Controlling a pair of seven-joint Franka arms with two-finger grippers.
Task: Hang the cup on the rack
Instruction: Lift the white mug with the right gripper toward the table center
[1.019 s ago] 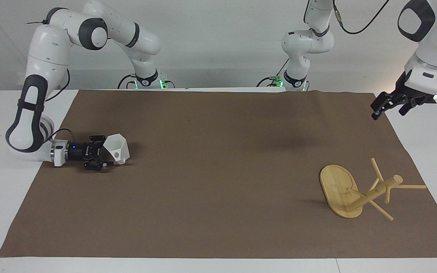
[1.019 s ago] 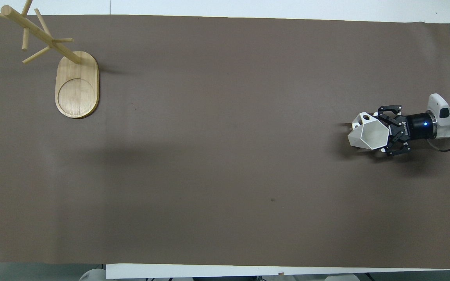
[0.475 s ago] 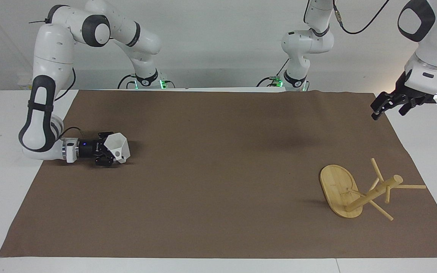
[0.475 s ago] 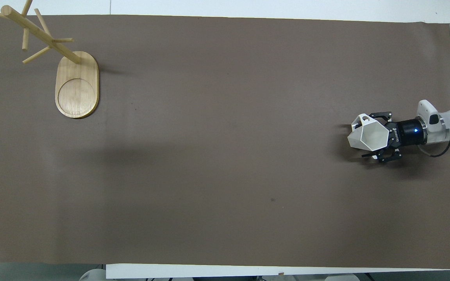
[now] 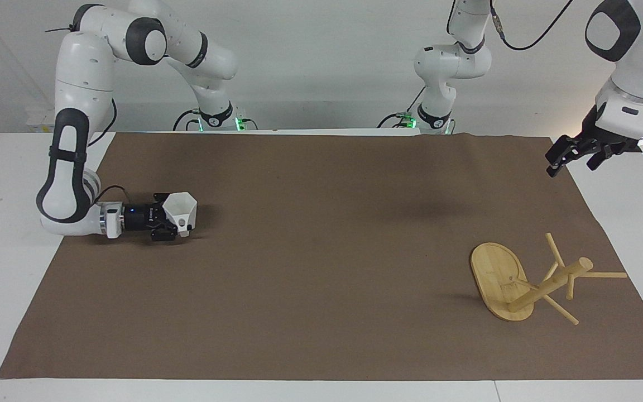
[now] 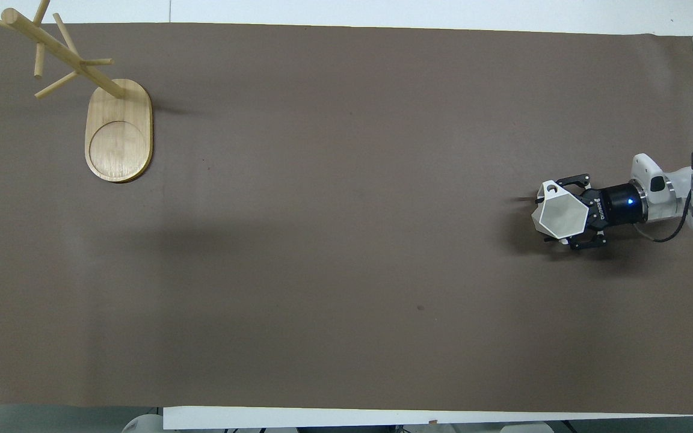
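The white angular cup (image 5: 181, 212) is upright at the right arm's end of the brown mat, with its hexagonal rim up and its handle tab (image 6: 551, 190) facing away from the robots. My right gripper (image 5: 169, 224) lies level, low over the mat, and is closing on the cup's side; it also shows in the overhead view (image 6: 570, 212). The bamboo rack (image 5: 545, 285) stands on its oval base (image 6: 119, 129) at the left arm's end of the table, farther from the robots. My left gripper (image 5: 562, 154) waits in the air over the mat's edge, apart from the rack.
The brown mat (image 5: 321, 268) covers most of the white table. The rack's thin pegs (image 5: 606, 274) stick out toward the mat's end and outer edge. Both arm bases stand at the table's near edge.
My right gripper is closing on the cup and has turned it from tilted to upright. It shifted it a little toward the table's middle. The left arm has not moved.
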